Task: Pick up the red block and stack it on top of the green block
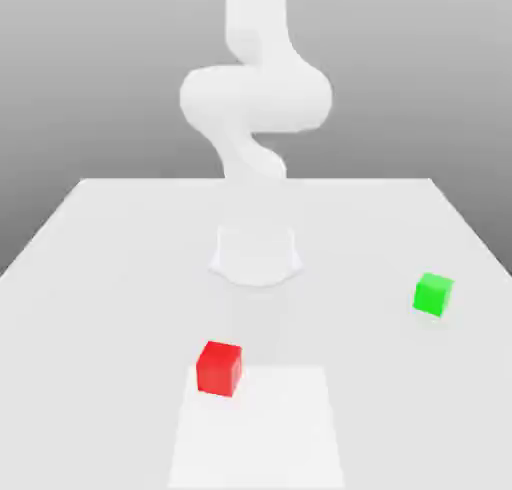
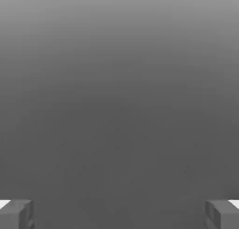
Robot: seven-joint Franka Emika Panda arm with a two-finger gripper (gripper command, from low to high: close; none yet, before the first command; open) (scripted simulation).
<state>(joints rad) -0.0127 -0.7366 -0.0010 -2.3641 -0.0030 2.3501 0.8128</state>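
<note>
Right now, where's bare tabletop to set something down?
Widest: pale table between the small red cube and the small green cube. Also the exterior view's left side, bordered by red cube and table edge. Nothing's crowded; tightest is green cube to right edge.

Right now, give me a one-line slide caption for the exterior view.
Red block and green block rest well apart on a pale table, the white arm behind them.

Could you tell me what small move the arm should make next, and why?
I would probably bring the open gripper over the red block first, since that block sits on the table, well apart from the green block, and nothing is between the fingers.
</note>
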